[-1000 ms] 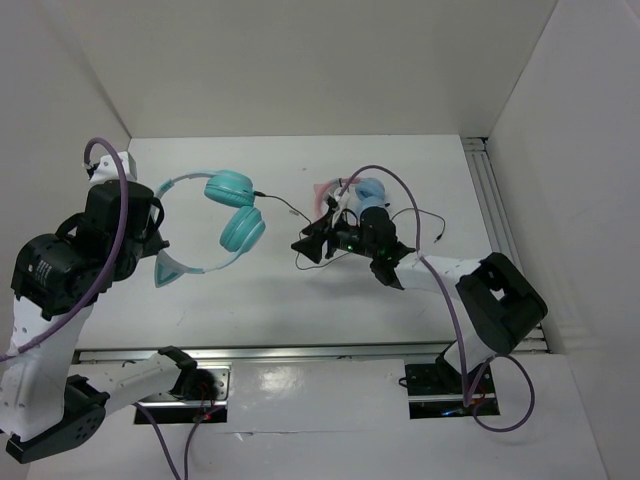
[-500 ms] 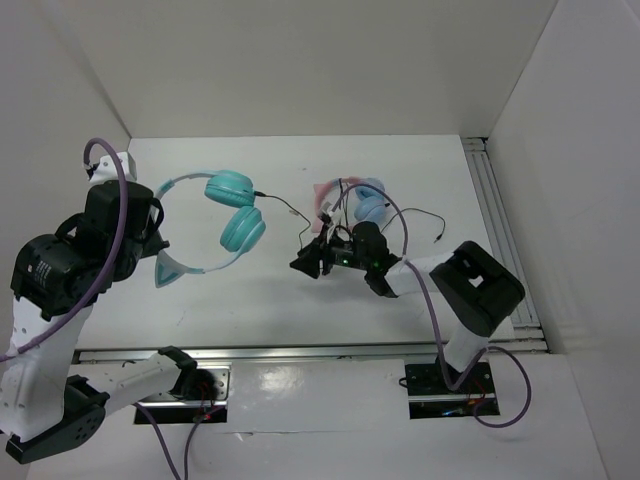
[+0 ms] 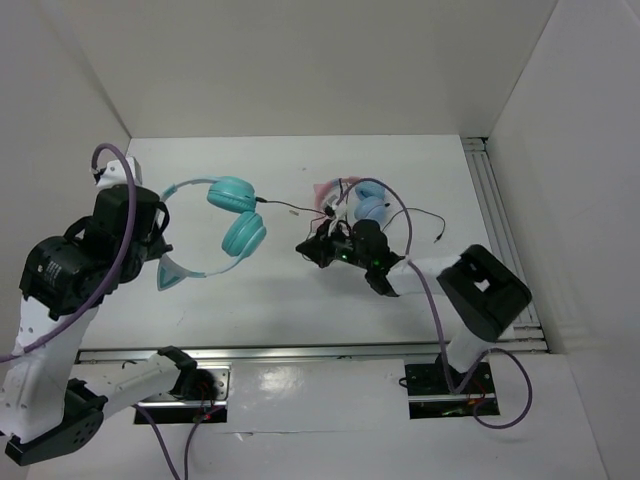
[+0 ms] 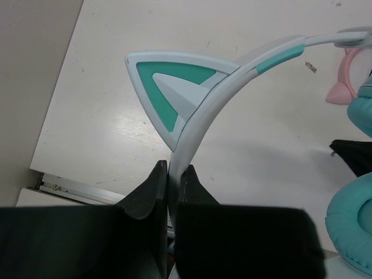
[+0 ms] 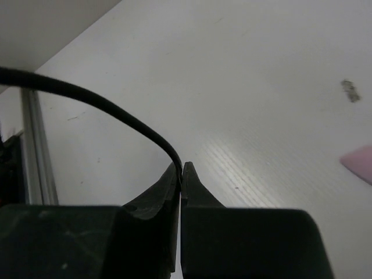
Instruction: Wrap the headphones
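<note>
The teal headphones (image 3: 243, 233) hang above the table at the left, earcups toward the middle and a cat ear (image 3: 172, 272) pointing toward the near edge. My left gripper (image 3: 157, 243) is shut on the pale headband (image 4: 203, 110), which runs up from between the jaws beside the teal-and-white cat ear (image 4: 168, 87). The thin black cable (image 3: 285, 207) leads from the upper earcup toward my right gripper (image 3: 306, 247). In the right wrist view that gripper (image 5: 181, 168) is shut on the cable (image 5: 116, 113), which arcs off to the left.
A second pair with a pink band (image 3: 325, 192) and light blue earcups (image 3: 372, 208) lies just behind my right gripper, its own black cable trailing right. White walls close in left, back and right. A metal rail (image 3: 497, 220) runs along the right side.
My right gripper has closed on the black cable after moving down a little. The left arm has held the headphones almost still.
</note>
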Robot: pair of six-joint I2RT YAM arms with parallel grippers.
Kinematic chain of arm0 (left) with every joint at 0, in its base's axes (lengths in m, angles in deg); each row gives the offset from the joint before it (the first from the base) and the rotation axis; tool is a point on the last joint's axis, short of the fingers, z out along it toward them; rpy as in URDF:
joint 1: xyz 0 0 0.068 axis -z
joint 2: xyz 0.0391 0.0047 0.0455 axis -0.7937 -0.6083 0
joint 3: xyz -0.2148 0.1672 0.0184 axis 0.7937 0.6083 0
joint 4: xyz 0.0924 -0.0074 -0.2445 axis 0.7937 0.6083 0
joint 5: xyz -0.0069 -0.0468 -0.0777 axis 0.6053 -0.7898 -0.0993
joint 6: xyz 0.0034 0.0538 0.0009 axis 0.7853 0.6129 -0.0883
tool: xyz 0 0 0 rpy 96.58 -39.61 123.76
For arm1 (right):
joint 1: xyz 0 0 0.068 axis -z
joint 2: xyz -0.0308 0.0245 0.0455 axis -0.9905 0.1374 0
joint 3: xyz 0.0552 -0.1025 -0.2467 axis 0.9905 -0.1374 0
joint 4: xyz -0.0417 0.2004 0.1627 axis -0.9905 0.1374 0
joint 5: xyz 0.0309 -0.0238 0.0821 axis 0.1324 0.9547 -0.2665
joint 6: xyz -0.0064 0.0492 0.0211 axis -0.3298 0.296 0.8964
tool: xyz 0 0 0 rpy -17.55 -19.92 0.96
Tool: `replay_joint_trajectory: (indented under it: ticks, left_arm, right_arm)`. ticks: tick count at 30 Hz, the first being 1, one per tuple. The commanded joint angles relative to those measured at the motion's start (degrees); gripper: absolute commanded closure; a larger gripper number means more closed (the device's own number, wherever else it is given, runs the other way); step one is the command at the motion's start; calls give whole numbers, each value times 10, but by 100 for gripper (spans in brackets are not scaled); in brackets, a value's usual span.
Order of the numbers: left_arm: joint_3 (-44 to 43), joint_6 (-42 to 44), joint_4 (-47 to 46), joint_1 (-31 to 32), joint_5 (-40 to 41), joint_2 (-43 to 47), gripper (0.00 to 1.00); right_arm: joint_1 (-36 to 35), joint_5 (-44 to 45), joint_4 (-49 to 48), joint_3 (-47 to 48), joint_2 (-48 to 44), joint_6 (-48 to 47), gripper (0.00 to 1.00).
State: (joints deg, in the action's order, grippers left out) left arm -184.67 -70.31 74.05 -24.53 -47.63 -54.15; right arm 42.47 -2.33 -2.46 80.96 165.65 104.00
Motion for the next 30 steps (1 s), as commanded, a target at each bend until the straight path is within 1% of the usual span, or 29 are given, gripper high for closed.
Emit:
replay_joint_trajectory:
  ticks: [1, 2, 3, 4, 5, 6, 7, 8, 10, 11, 12, 14, 15, 18, 19, 20, 21, 22, 25, 26, 29, 30]
  left_arm:
    - [39, -4, -89, -3, 25, 8, 100]
    - [55, 3, -101, -3, 42, 8, 100]
    - [73, 12, -113, -8, 49, 8, 100]
    - [110, 12, -125, -9, 49, 8, 100]
    - [127, 12, -146, -9, 55, 8, 100]
    - [146, 12, -158, -9, 55, 8, 100]
    - [185, 12, -172, -9, 55, 8, 100]
    - [202, 17, -188, -9, 38, 1, 100]
    - [238, 41, -223, -9, 12, -26, 100]
    - [238, 54, -229, -2, -27, -40, 100]
    - [247, 79, -234, 5, -46, -53, 100]
    - [263, 96, -251, 48, -89, -77, 100]
    - [277, 117, -271, 81, -109, -95, 100]
    - [299, 143, -302, 136, -176, -115, 100]
    - [306, 163, -314, 182, -191, -120, 100]
    - [313, 172, -338, 206, -205, -120, 100]
    - [322, 181, -347, 229, -214, -120, 100]
    - [322, 193, -347, 277, -214, -126, 100]
    - [317, 207, -353, 346, -207, -140, 100]
    - [317, 215, -353, 382, -214, -148, 100]
    - [317, 233, -364, 426, -251, -148, 100]
    - [317, 233, -372, 426, -256, -148, 100]
  right_arm:
    - [-22, 161, 80, -14, -141, -54, 100]
    - [-32, 222, 147, -25, -172, -75, 100]
    - [-49, 288, 178, -25, -201, -76, 100]
    - [-49, 400, 206, -25, -252, -76, 100]
    - [-49, 449, 258, -25, -276, -69, 100]
    - [-49, 486, 282, -15, -298, -69, 100]
    - [-49, 512, 304, -6, -337, -77, 100]
    - [-49, 512, 343, 19, -353, -84, 100]
    - [-61, 502, 375, 47, -387, -114, 100]
    - [-67, 496, 405, 74, -394, -128, 100]
    - [-74, 490, 424, 87, -401, -158, 100]
    - [-95, 469, 455, 120, -413, -187, 100]
    - [-110, 452, 491, 130, -413, -213, 100]
    - [-131, 445, 529, 142, -418, -244, 99]
    - [-136, 444, 530, 142, -418, -244, 99]
    - [-143, 444, 538, 142, -418, -251, 99]
    - [-143, 444, 544, 142, -412, -251, 99]
    - [-149, 438, 544, 142, -412, -251, 99]
    - [-149, 433, 538, 142, -395, -257, 100]
    - [-149, 433, 538, 142, -388, -257, 100]
    - [-144, 420, 544, 149, -352, -257, 100]
    - [-138, 415, 544, 149, -339, -257, 100]
